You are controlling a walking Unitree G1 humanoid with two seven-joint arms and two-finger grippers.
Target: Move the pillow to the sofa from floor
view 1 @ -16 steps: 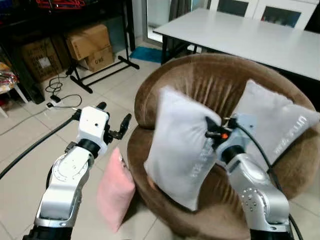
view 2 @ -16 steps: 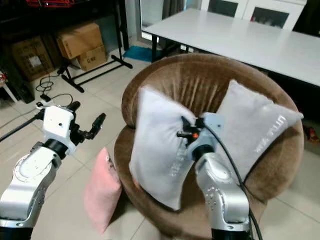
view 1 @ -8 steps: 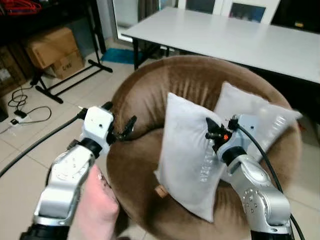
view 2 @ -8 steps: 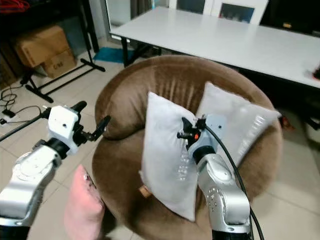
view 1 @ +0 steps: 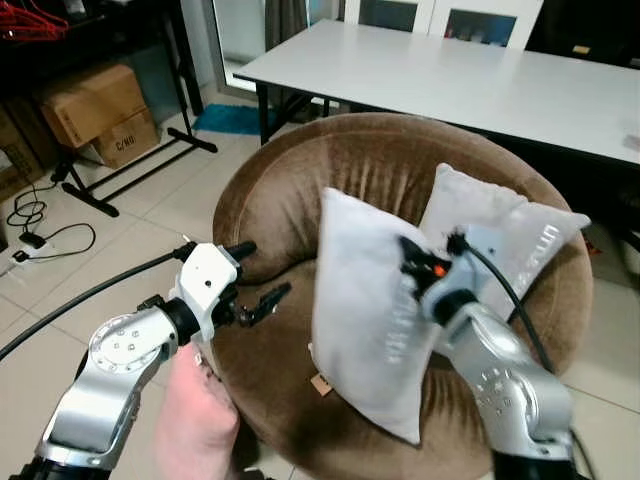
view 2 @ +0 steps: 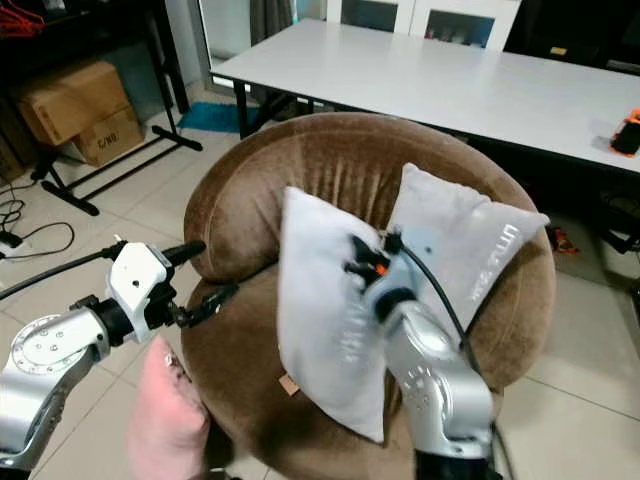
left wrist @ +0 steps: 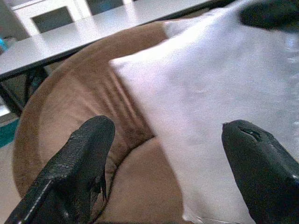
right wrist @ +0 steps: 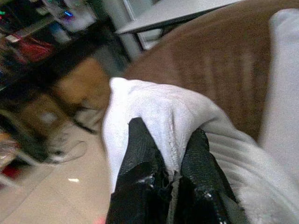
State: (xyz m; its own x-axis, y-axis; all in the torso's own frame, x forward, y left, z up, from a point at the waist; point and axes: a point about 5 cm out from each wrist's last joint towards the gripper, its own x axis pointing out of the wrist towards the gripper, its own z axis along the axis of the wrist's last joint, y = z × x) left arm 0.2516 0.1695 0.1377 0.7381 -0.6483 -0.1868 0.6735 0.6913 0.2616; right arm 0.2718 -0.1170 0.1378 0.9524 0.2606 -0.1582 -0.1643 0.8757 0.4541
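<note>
The pink pillow [view 1: 195, 420] on the floor was cut off by the bottom edge at 7 o'clock, partly hidden behind the left arm. The held white pillow [view 1: 365, 305] covered part of the second white pillow [view 1: 510, 235] at 2 o'clock and was behind the right gripper [right wrist: 170, 158] fingertips in the head cameras. The right wrist view's background was blurred; shelves and boxes there could not be made out. The table [view 2: 480, 85] ran off the right edge

Head cams look down at sofa [view 1: 300, 180]; wrist cams close on it.
</note>
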